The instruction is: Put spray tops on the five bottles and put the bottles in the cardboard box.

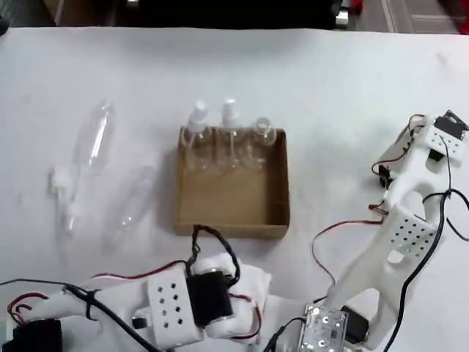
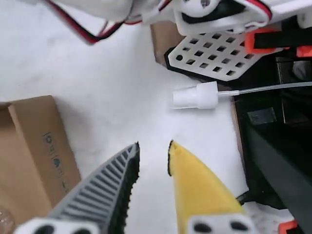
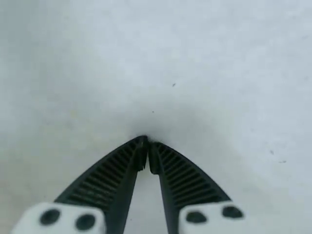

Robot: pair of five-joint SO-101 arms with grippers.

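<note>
An open brown cardboard box (image 1: 231,192) sits in the middle of the white tabletop (image 1: 330,88). Three clear plastic bottles stand along its far wall: two (image 1: 198,138) (image 1: 229,136) wear white spray tops, while the third (image 1: 262,139) seems bare at the neck. Two more clear bottles (image 1: 94,136) (image 1: 132,199) lie uncapped toward the left edge, with two loose white spray tops (image 1: 62,180) (image 1: 71,214) beside them. A third loose spray top with a thin tube (image 2: 197,96) lies just beyond the left arm (image 1: 176,304), whose jaws stand narrowly apart and empty by the near edge. The right arm (image 1: 410,235) points at bare tabletop, jaws all but closed on nothing. By my reckoning two bottles are finished; three tops and two boxings remain
</note>
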